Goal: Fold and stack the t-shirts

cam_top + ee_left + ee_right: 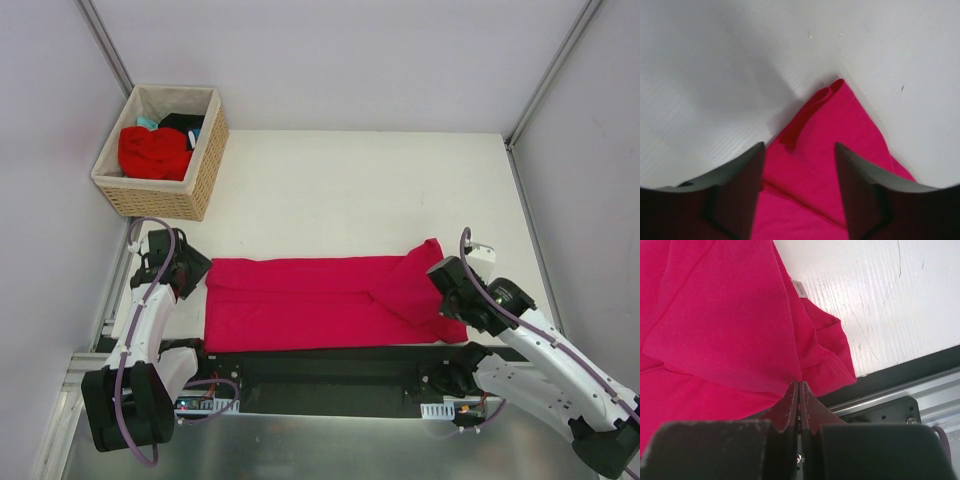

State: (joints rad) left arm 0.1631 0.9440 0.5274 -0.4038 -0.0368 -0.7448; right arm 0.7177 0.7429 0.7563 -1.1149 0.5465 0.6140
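Shirt position: the crimson-pink t-shirt [310,300] lay flat along the near edge of the table [350,180], folded lengthwise, with its right end turned over on itself.
Other tees: a red t-shirt [152,150], a black t-shirt [185,122] and a teal t-shirt [148,123] lay bundled in the wicker basket [205,165] at the far left corner.
Left gripper [799,147]: the jaws stood parted over the shirt's left end and gripped nothing.
Right gripper [799,385]: the jaws were pressed together, apparently pinching a fold near the neck label [799,288].
Handling: the cloth looked light, limp and not fragile, and it would likely sag and drag when lifted.
Grip point: a hemmed edge or layer corner, pinched thin, was judged best.
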